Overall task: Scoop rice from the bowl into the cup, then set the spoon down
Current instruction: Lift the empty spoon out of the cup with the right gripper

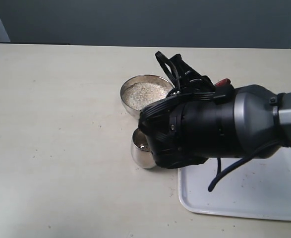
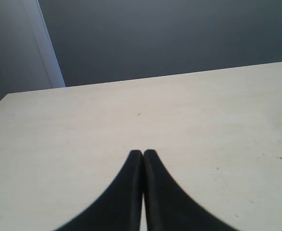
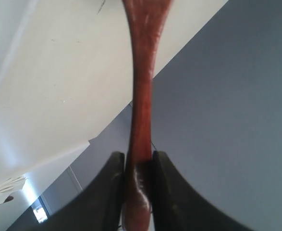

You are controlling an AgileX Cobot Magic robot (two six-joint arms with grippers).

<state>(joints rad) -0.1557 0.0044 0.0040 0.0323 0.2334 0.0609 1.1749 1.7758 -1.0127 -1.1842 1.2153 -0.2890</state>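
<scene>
The bowl [image 1: 130, 101] stands mid-table with a flat heap of rice [image 1: 144, 94] in it. Just in front of it is the cup [image 1: 142, 151], partly hidden by my right arm [image 1: 200, 126], which hangs over it. My right gripper [image 3: 138, 161] is shut on the spoon [image 3: 141, 96], clasping the handle near its end; the widening head runs off the frame's edge. In the exterior view only a small red bit of the spoon [image 1: 224, 82] shows above the arm. My left gripper [image 2: 143, 153] is shut on nothing, over bare table [image 2: 179, 120].
A white tray [image 1: 254, 191] lies at the front right, partly under my right arm. A dark wall [image 1: 150, 22] runs behind the table's far edge.
</scene>
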